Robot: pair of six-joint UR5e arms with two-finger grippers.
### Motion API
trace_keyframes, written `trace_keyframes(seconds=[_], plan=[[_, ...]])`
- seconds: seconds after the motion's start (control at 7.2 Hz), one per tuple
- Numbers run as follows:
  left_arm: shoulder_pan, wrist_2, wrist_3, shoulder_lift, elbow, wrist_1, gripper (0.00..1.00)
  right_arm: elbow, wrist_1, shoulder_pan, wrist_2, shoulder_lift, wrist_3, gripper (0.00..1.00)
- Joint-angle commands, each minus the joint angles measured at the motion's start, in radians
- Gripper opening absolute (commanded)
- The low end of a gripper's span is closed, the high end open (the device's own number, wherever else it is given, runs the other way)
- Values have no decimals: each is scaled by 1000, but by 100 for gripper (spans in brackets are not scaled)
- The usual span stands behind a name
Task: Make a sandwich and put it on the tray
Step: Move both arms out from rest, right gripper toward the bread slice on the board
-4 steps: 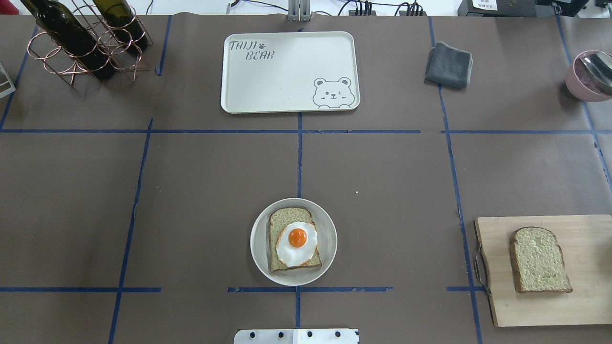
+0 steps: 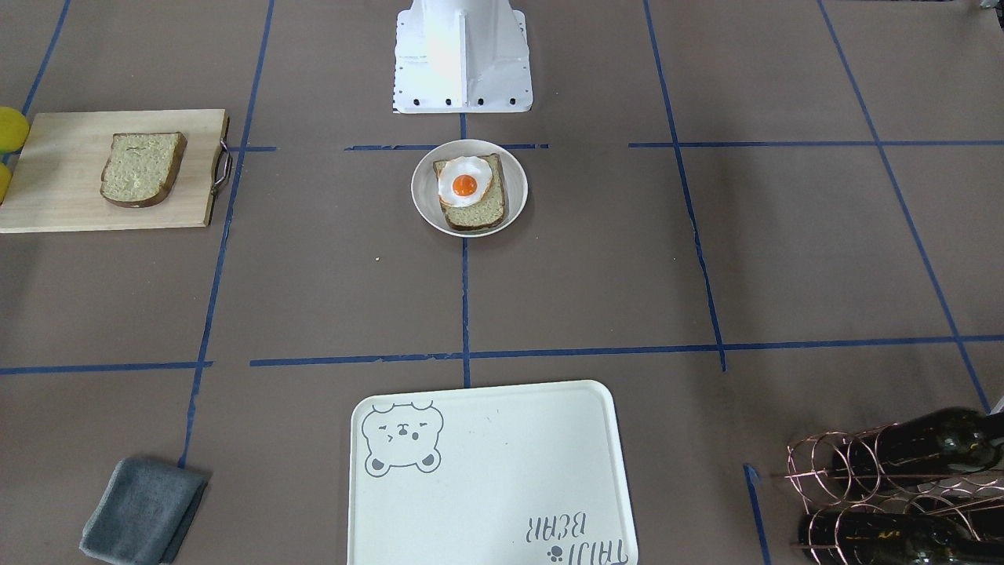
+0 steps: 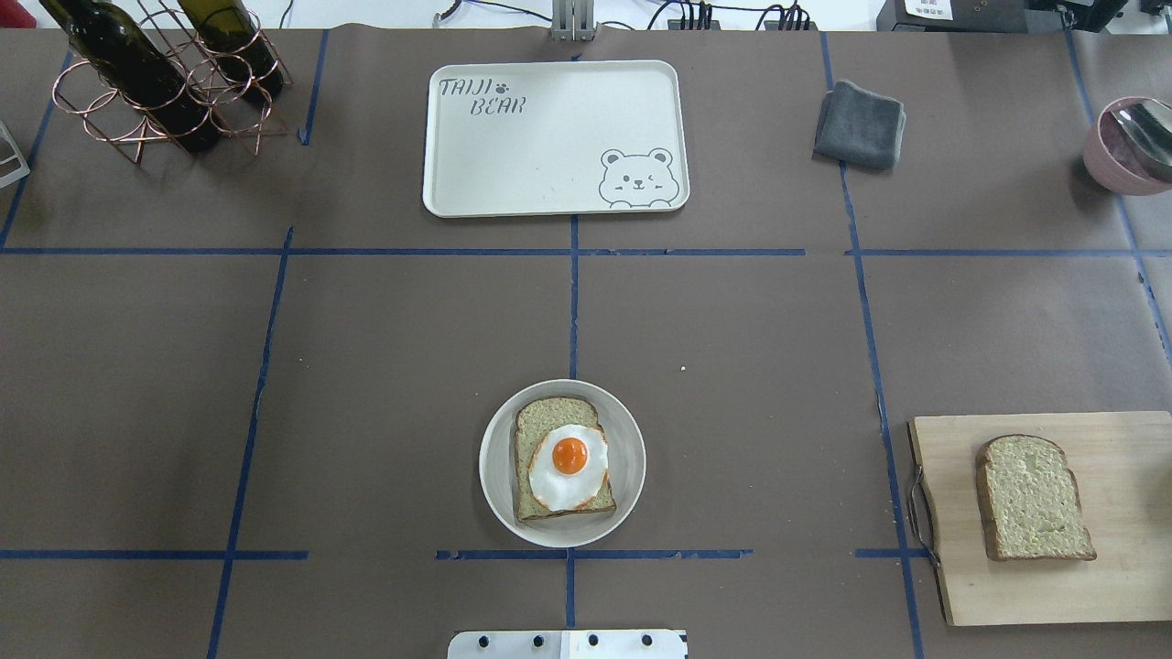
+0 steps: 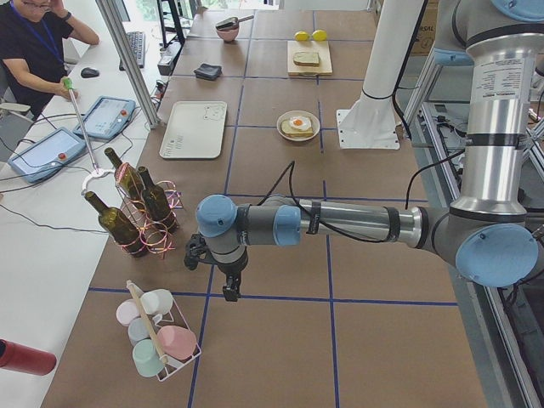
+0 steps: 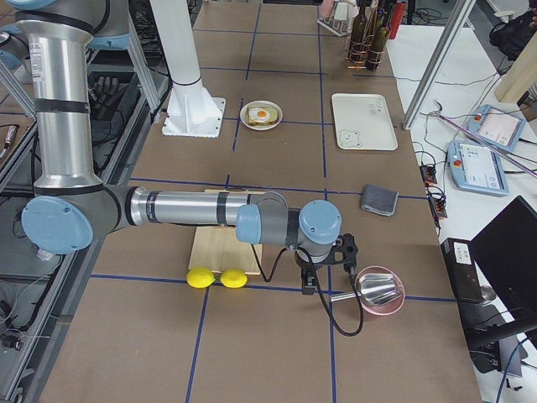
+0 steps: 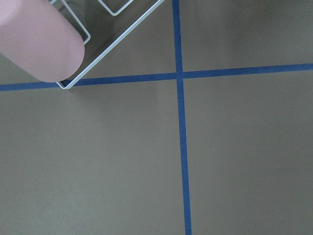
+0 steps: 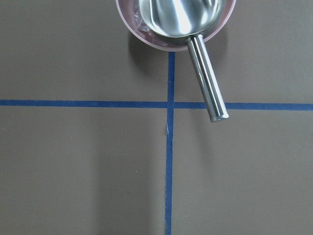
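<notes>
The fried egg [image 3: 569,465] is lying on one bread slice [image 3: 549,414] in the round white plate [image 3: 632,458], near centre of the surface [image 3: 366,366]. The second bread slice [image 3: 1033,497] is waiting on the wooden cutting board [image 3: 1126,586], near right; the bear tray [image 3: 549,156] is sitting far centre. The left tool [image 4: 229,289] and right tool [image 5: 308,285] are hanging well apart from these; open or closed, I cannot tell. I think the topping step is only starting: the right tool must first reach the board slice.
</notes>
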Motion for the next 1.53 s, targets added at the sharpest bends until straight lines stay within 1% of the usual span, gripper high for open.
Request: trace_keyframes(seconds=[0.0,0.14,0.28,0.42,0.56,0.69,0.83,0.97,1.11,1.25,1.39], plan=[[12,-1,-6,-8,-8,-98,100,27,-3,-36,4,27,59,100],[32,-1,-30,-12,-11,-156,100,30,-6,-46,0,71,62,100],[70,-1,-141,-17,-33,-219,100,32,0,-53,7,60,73,100],[129,-1,-243,-18,-50,-282,100,47,30,-70,45,32,82,100],[195,-1,-332,-17,-76,-328,100,77,111,-90,70,-1,168,100],[257,1,-442,-18,-105,-382,100,91,243,-139,44,-6,326,100],[297,2,-543,-18,-121,-443,100,133,340,-224,-15,-52,455,100],[324,2,-607,-18,-121,-498,100,194,353,-301,-76,-80,529,100],[349,2,-670,-21,-124,-534,100,275,354,-372,-80,-129,621,100],[369,2,-716,-27,-138,-552,100,339,359,-415,-74,-159,730,100],[394,2,-765,-37,-156,-554,100,357,402,-463,-71,-187,817,100]])
